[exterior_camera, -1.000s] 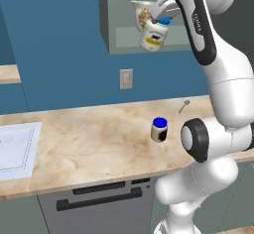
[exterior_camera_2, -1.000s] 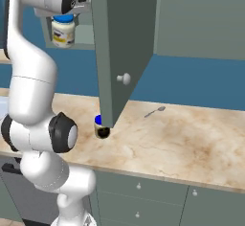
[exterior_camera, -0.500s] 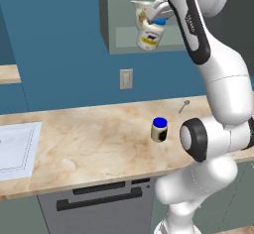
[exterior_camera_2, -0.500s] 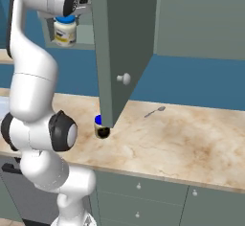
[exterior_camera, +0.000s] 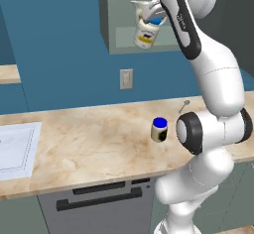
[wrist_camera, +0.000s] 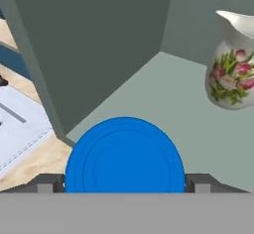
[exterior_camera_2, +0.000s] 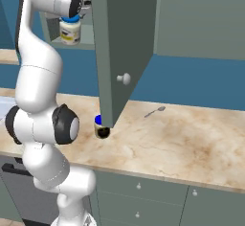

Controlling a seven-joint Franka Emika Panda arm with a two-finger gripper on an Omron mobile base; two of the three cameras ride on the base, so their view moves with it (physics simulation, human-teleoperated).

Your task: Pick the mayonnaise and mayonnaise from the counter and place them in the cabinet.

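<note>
White mayonnaise jar [exterior_camera: 145, 31] with a pale blue lid is sitting clamped between the jaws, hanging at the cabinet [exterior_camera: 117, 39] opening beside a floral pitcher [wrist_camera: 232, 69]. Another blue-lidded jar [exterior_camera: 159, 129] is standing on the beige surface [exterior_camera: 89, 144].

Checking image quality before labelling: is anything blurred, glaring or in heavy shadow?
Left base view: evenly lit, soft, no glare on the counter. Right base view: the open cabinet door hides most of the dark-lidded jar. Hand view: the cabinet interior is dim, the held jar's lid coarse.

pincer [wrist_camera: 124, 186] clamps blue-lidded jar [wrist_camera: 124, 156] | cabinet [wrist_camera: 163, 104] shelf | floral pitcher [wrist_camera: 233, 64] right
</note>
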